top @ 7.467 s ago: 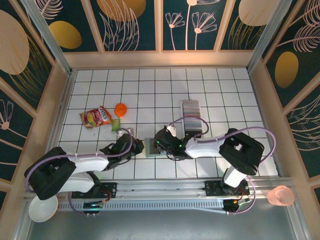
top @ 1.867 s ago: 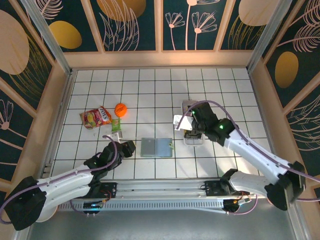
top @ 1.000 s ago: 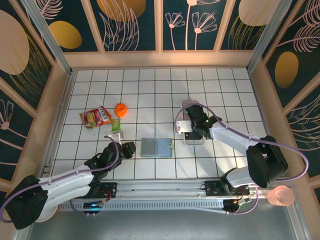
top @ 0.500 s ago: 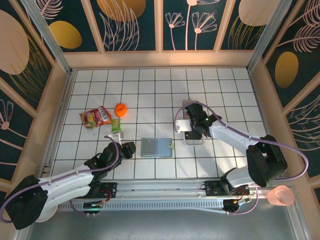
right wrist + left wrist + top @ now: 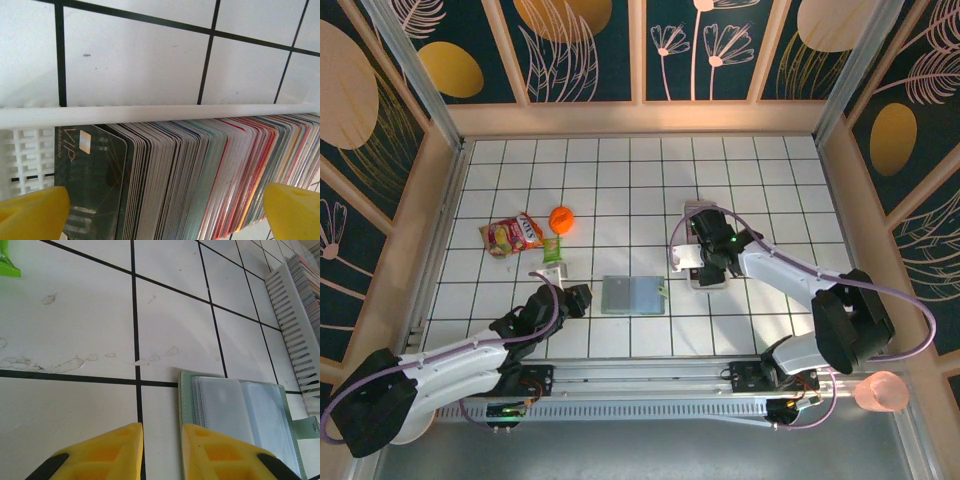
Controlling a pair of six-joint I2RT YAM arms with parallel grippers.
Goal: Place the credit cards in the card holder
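The card holder (image 5: 632,295) lies open and flat on the tiles, sage-green with a bluish-grey inside. In the left wrist view the card holder (image 5: 240,410) is just right of my left gripper (image 5: 161,432). That gripper's yellow fingers stand a little apart with only bare tile between them. The left gripper (image 5: 582,297) rests low, left of the holder. The credit cards (image 5: 200,175) stand edge-on as a striped row in a white slotted tray (image 5: 150,114), a dark card at the row's left end. My right gripper (image 5: 165,210) hangs wide open over them, one finger on each side. It shows over the tray's near end (image 5: 705,262).
A red snack packet (image 5: 512,235), an orange ball (image 5: 561,218) and a small green item (image 5: 551,250) lie at the left. The slotted tray (image 5: 295,325) runs along the holder's far right. A white bowl (image 5: 405,420) and pink cup (image 5: 881,392) sit beyond the near rail.
The right gripper has spread its fingers wider above the cards and moved across to the tray's near end. The left arm has moved a little; the card holder has not.
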